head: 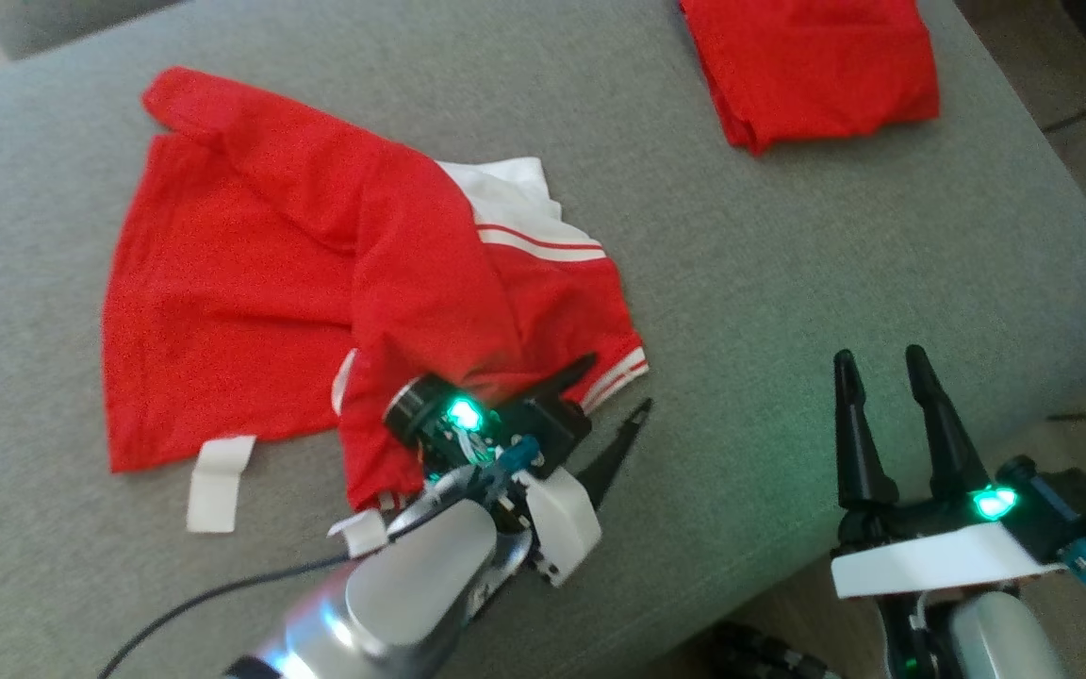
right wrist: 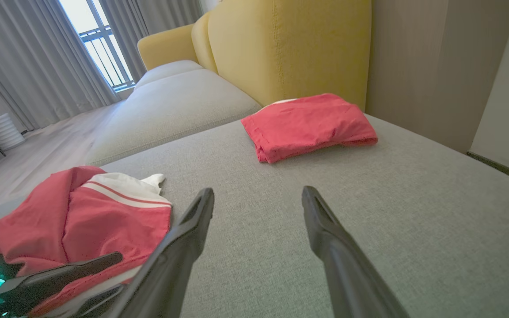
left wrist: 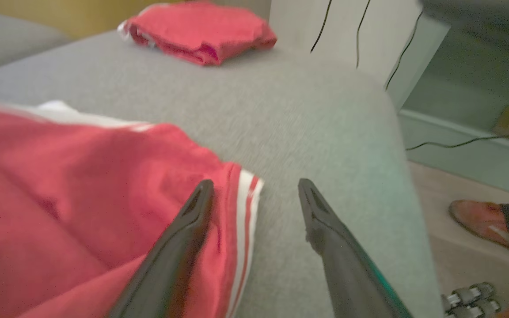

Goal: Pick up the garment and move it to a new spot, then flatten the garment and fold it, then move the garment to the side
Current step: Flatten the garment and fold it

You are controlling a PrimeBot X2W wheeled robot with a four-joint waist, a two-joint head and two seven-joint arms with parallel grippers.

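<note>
Head overhead, wrists low — garment (head: 251, 283) shared

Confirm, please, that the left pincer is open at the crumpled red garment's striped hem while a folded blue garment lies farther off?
No: the folded garment is red, not blue, as the right wrist view shows; the left pincer is open at the hem of the crumpled garment.

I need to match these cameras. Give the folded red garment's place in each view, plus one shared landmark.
Head view: folded red garment at the top right, cut by the top edge.
Left wrist view: at the top, left of centre.
Right wrist view: just above centre, slightly right.
Shared landmark: the spread striped garment, lower left of it.
</note>
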